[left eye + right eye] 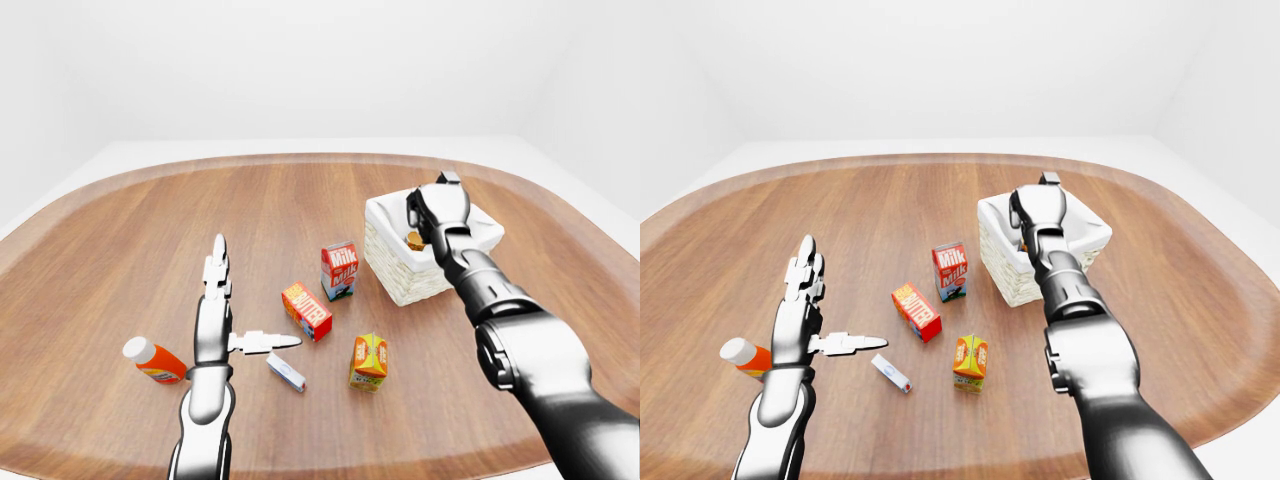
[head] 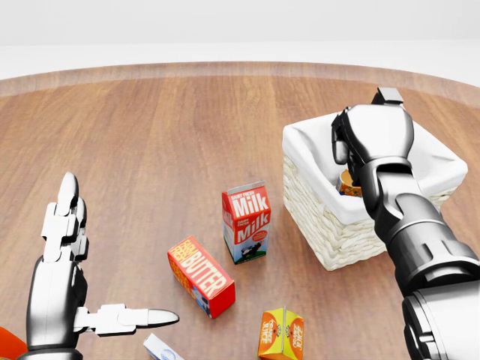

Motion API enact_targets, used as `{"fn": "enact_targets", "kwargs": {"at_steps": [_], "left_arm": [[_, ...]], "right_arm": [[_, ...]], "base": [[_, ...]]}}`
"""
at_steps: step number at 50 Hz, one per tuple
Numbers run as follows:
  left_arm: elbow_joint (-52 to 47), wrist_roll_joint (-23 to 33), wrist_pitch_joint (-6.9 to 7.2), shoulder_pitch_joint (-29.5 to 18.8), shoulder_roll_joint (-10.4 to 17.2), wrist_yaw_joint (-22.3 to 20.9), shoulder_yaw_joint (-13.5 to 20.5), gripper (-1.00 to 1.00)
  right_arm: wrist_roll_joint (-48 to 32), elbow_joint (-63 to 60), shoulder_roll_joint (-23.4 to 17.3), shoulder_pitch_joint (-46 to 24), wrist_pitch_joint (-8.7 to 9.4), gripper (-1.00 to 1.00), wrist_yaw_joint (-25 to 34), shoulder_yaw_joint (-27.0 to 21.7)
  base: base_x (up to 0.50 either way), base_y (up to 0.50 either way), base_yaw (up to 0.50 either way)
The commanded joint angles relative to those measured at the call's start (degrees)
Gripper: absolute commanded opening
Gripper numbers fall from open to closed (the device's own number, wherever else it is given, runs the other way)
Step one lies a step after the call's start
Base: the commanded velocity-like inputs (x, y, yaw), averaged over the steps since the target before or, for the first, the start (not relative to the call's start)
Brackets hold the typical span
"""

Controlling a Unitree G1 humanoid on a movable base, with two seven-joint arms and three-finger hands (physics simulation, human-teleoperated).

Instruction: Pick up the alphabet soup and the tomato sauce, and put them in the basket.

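The right hand (image 2: 373, 142) is seen hanging over the white-lined wicker basket (image 2: 322, 225), and most of the basket's inside is blocked by the wrist and forearm; whether the fingers are curled or spread can't really be told, since only the back of the hand is shown, and nothing can be seen gripped in it. Just a sliver of an orange-brown can (image 2: 347, 182) is visible inside the basket, beside the wrist; its label can't be read, so soup or sauce, no idea. No second can can be made out, in the basket or on the table.

The left hand (image 2: 67, 289) is held wide open near the head view's lower left, fingers straight up and thumb stuck out sideways, nothing in it.

On the wooden table (image 2: 150, 135) a milk carton (image 2: 246, 222) is standing upright just left of the basket; a red butter box (image 2: 201, 276) lies below it; an orange carton (image 2: 281, 334) is cut off by the head view's bottom edge; a small white box (image 1: 286, 371) and a tipped-over orange bottle (image 1: 153, 361) with a white cap are cut off too in the head view.
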Motion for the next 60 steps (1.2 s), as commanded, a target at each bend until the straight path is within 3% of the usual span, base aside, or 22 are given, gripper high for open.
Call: {"fn": "enact_targets", "kwargs": {"at_steps": [1, 6, 7, 8, 10, 12, 13, 38, 60], "left_arm": [[-0.12, -0.30, 0.00, 0.06, -0.02, 0.03, 0.11, 1.00], [-0.12, -0.32, 0.00, 0.06, -0.03, 0.04, 0.11, 1.00], [-0.12, -0.31, 0.00, 0.06, -0.03, 0.04, 0.11, 1.00], [-0.12, -0.30, 0.00, 0.06, -0.03, 0.06, 0.11, 1.00], [-0.12, -0.32, 0.00, 0.06, -0.03, 0.05, 0.11, 1.00], [-0.12, -0.31, 0.00, 0.06, -0.01, 0.02, 0.10, 1.00], [-0.12, -0.32, 0.00, 0.06, -0.03, 0.05, 0.11, 1.00], [-0.12, -0.33, 0.00, 0.06, -0.03, 0.04, 0.11, 1.00], [-0.11, -0.31, 0.00, 0.06, -0.04, 0.06, 0.12, 1.00]], "right_arm": [[1.74, -0.51, -0.04, 0.12, 0.00, -1.00, 0.00, -0.08], [1.76, -0.52, -0.15, -0.01, 0.00, -1.00, 0.00, -0.14], [1.76, -0.52, -0.16, -0.01, 0.00, -0.91, 0.00, -0.13], [1.75, -0.53, -0.17, -0.07, 0.00, -0.42, 0.00, -0.13], [1.75, -0.53, -0.19, -0.08, 0.00, 0.05, 0.00, -0.13], [1.75, -0.53, -0.19, -0.05, 0.00, 0.94, 0.00, -0.14], [1.76, -0.46, -0.14, 0.04, 0.00, 1.00, 0.00, -0.15], [2.23, -0.86, -0.60, -0.87, 0.00, 1.00, 0.00, -0.34], [3.62, -2.13, -3.54, -5.48, 0.00, 1.00, 0.00, -0.85]], "base": [[0.00, 0.00, 0.00], [0.00, 0.00, 0.00], [0.00, 0.00, 0.00], [0.00, 0.00, 0.00], [0.00, 0.00, 0.00], [0.00, 0.00, 0.00], [0.00, 0.00, 0.00], [0.00, 0.00, 0.00], [0.00, 0.00, 0.00]]}}
